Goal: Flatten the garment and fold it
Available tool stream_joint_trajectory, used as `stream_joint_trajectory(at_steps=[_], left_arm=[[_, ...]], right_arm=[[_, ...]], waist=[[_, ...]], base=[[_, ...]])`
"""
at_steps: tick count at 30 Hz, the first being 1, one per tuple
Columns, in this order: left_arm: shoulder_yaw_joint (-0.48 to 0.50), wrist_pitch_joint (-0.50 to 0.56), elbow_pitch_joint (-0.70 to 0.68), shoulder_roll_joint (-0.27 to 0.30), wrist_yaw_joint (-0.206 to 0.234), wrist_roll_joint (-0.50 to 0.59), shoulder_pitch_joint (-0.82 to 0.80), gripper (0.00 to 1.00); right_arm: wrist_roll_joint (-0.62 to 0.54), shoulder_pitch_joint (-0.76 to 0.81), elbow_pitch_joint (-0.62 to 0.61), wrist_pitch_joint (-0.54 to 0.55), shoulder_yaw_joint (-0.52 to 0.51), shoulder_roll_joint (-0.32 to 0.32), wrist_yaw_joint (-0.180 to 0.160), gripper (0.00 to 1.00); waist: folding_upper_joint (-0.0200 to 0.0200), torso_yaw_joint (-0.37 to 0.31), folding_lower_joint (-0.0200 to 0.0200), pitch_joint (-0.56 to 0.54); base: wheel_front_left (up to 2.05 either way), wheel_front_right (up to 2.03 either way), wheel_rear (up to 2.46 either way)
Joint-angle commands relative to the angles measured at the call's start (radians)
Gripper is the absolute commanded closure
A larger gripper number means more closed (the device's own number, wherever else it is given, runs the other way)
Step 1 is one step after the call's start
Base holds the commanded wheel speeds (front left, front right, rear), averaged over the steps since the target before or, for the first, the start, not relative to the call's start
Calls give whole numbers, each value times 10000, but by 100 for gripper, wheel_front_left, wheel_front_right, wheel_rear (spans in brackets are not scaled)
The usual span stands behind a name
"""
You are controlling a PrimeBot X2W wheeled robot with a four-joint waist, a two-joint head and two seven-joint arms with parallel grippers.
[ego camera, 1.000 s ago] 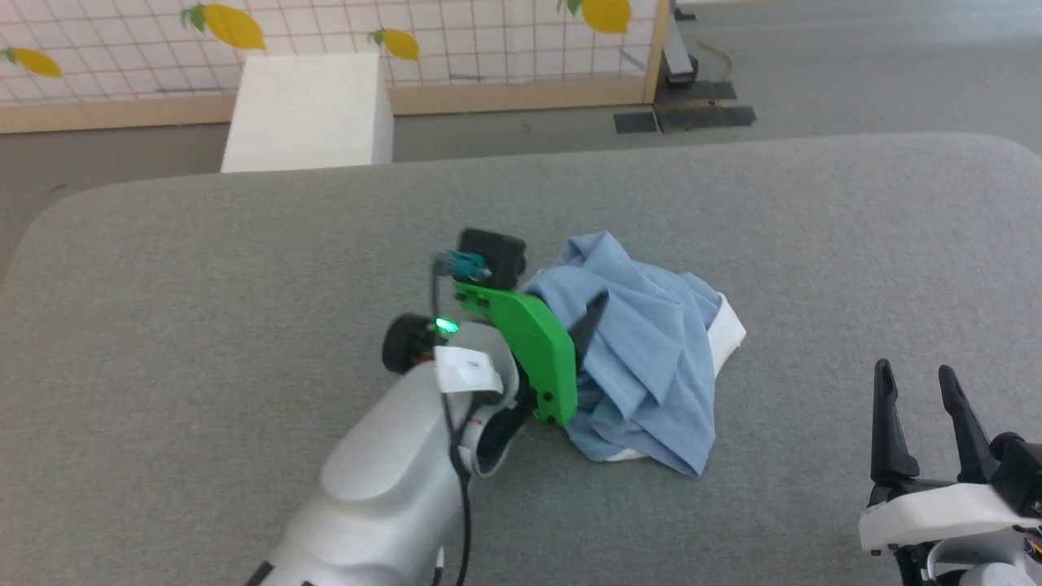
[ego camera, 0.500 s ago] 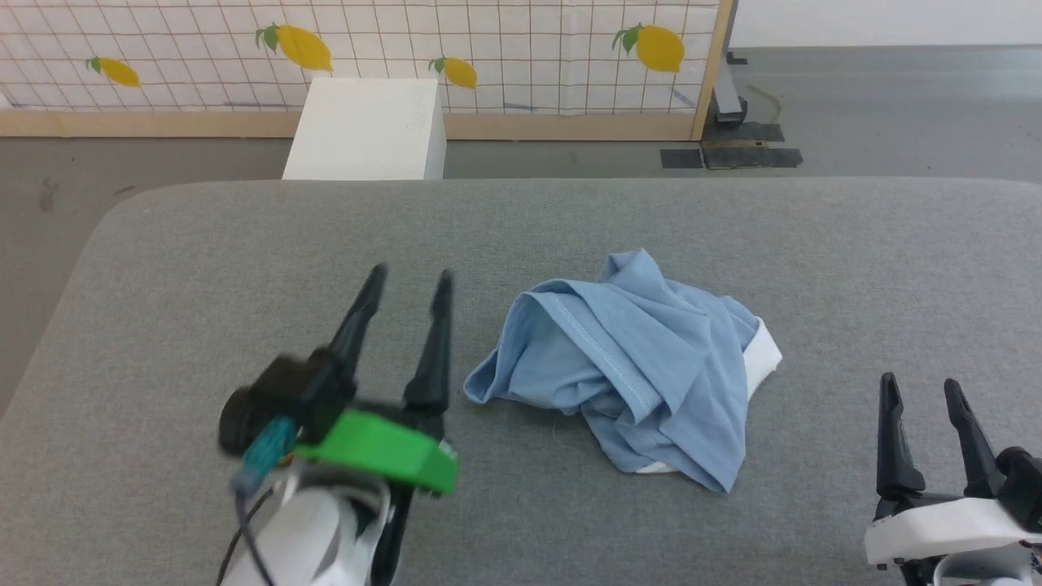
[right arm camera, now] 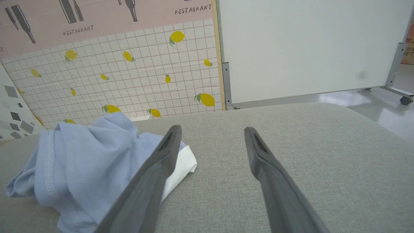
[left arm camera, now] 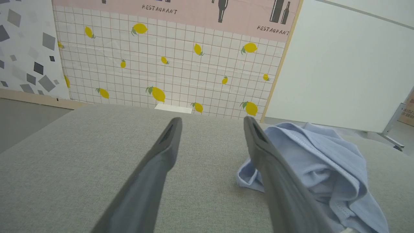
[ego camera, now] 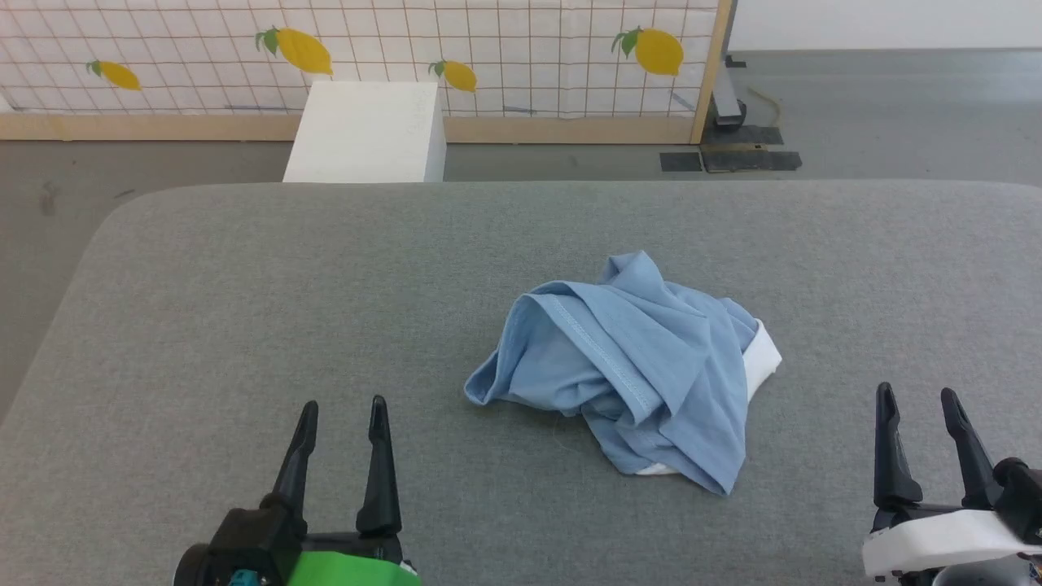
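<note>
The garment [ego camera: 635,366], a light blue shirt with a white collar edge, lies crumpled in a heap a little right of the middle of the grey table [ego camera: 244,309]. It also appears right of my fingers in the left wrist view [left arm camera: 317,165] and to the left in the right wrist view [right arm camera: 84,158]. My left gripper [ego camera: 342,411] stands open near the front edge, left of the heap and apart from it. My right gripper [ego camera: 916,399] stands open at the front right, holding nothing.
A white box [ego camera: 366,130] stands on the floor behind the table. A tiled screen with lemon prints [ego camera: 366,49] runs along the back, with a wooden post [ego camera: 710,73] at its right end. Bare grey table surrounds the heap.
My left gripper, which was at the shirt's left side a second ago, has let go and drawn back to the front left. The heap has settled. The camera also shifted early on.
</note>
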Motion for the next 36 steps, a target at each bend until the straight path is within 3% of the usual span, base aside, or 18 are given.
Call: stream_joint_trajectory(at_steps=[1, 9, 13, 20, 22, 27, 32, 33, 34, 35, 36], left_arm=[[157, -36, 48, -86, -181, 150, 76, 0], [682, -37, 154, -439, -840, 529, -220, 0], [649, -37, 252, -490, -981, 706, -298, 0], [423, -37, 407, -513, -1029, 573, -587, 0], [343, -37, 455, -514, -1003, 508, -677, 0], [159, -37, 563, -515, -924, 398, -825, 0], [118, -37, 627, -515, -869, 329, -820, 0], [108, -37, 649, -516, -859, 315, -822, 0], [98, -37, 664, -516, -851, 307, -821, 0], [98, -37, 680, -516, -838, 297, -815, 0], [103, -37, 693, -516, -826, 289, -806, 0]], right_arm=[[-54, 46, -81, -49, 3, 7, -17, 0], [-295, -721, -153, 300, 450, 6, -17, 0], [124, -1375, -79, 1860, 1081, -289, -17, 0], [1392, -1868, 460, 5905, 1791, -1327, -17, 0], [1530, -1868, 550, 6577, 2108, -1614, -17, 0], [1766, -1813, 886, 7447, 2759, -2003, -17, 0], [1761, -1918, 1349, 7516, 2967, -1885, -17, 0], [1668, -1989, 1475, 7388, 2898, -1852, -17, 60], [1569, -2038, 1537, 7288, 2883, -1853, -17, 72], [1497, -2098, 1599, 7176, 2787, -1808, -17, 100], [1445, -2152, 1630, 7075, 2671, -1757, -17, 100]], waist=[[-1, 51, 0, -11], [-1, 233, 0, 286], [-1, 307, 0, 473], [-1, 645, 0, 865], [-1, 753, 0, 937], [-1, 1062, 0, 1033], [-1, 1218, 0, 1051], [-1, 1245, 0, 1043], [-1, 1259, 0, 1029], [-1, 1261, 0, 1009], [-1, 1253, 0, 984]], base=[[0, 0, 0], [0, 0, 0], [0, 0, 0], [0, 0, 0], [0, 0, 0], [0, 0, 0], [0, 0, 0], [0, 0, 0], [0, 0, 0], [0, 0, 0], [0, 0, 0]])
